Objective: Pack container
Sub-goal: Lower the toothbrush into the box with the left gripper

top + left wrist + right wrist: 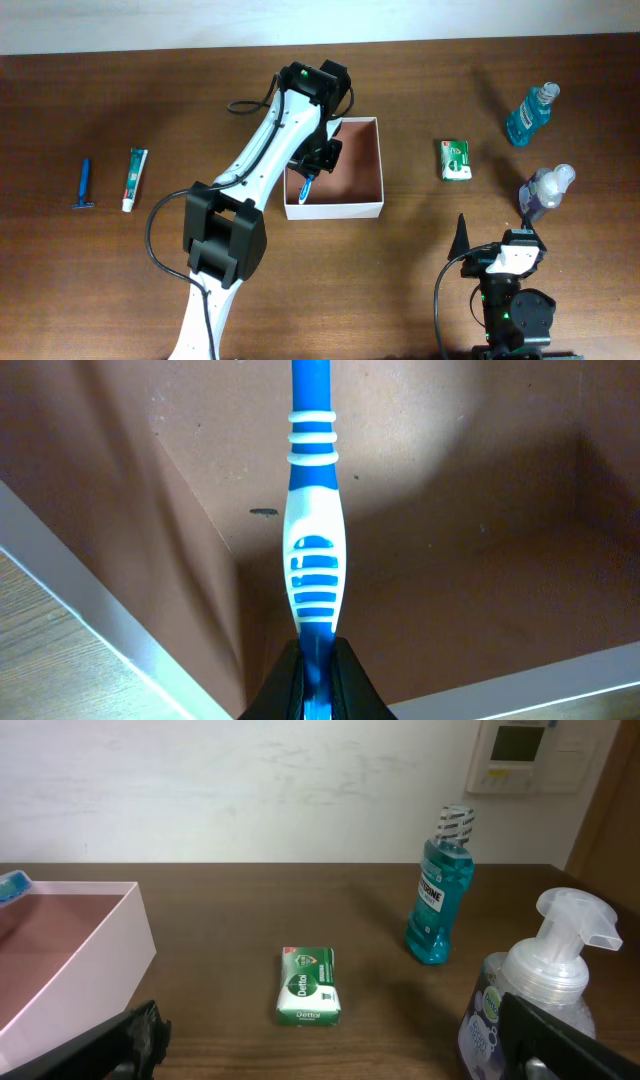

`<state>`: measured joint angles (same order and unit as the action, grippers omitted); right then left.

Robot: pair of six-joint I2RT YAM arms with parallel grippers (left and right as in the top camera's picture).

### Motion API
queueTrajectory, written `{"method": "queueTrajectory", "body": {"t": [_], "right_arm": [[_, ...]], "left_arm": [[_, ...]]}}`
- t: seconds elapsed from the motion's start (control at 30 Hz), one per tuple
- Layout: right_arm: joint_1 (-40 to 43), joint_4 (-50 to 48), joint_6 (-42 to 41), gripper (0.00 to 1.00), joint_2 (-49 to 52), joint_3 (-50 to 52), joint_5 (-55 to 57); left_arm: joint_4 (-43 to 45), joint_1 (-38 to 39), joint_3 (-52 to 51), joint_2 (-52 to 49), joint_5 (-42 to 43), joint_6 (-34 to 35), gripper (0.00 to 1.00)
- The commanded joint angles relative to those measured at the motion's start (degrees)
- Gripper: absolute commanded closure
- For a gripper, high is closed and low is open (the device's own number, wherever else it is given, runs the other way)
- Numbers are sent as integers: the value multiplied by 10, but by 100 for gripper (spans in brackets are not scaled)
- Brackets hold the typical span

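The container (336,211), a square shallow box with white walls and a reddish-brown floor, sits at the table's middle. My left gripper (318,160) hangs over its left part, shut on a blue and white toothbrush (306,187) that points down into the box. In the left wrist view the toothbrush handle (314,560) runs up from the shut left gripper (318,675) over the container floor (470,550), close to a corner. Near the front right edge my right gripper (497,238) stands open and holds nothing. The right wrist view shows the right gripper (340,1055) facing the soap packet and bottles.
A blue razor (85,184) and a toothpaste tube (135,179) lie far left. Right of the box are a green soap packet (456,159), a blue mouthwash bottle (530,113) and a pump bottle (546,190). The pump bottle (540,1005) stands right beside my right finger.
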<state>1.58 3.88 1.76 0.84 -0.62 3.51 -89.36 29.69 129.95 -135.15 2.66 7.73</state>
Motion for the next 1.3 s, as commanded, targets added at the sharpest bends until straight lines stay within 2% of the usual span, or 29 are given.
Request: {"method": "queueTrajectory", "body": {"t": [0.0, 0.87, 1.27], "right_arm": [[-5, 4, -1, 2, -4, 3, 1], [-5, 4, -1, 2, -4, 3, 1], [-5, 4, -1, 2, -4, 3, 1]], "left_arm": [[5, 3, -2, -2, 10, 18, 99], [24, 3, -2, -2, 9, 17, 99], [25, 3, -2, -2, -26, 16, 99]]}}
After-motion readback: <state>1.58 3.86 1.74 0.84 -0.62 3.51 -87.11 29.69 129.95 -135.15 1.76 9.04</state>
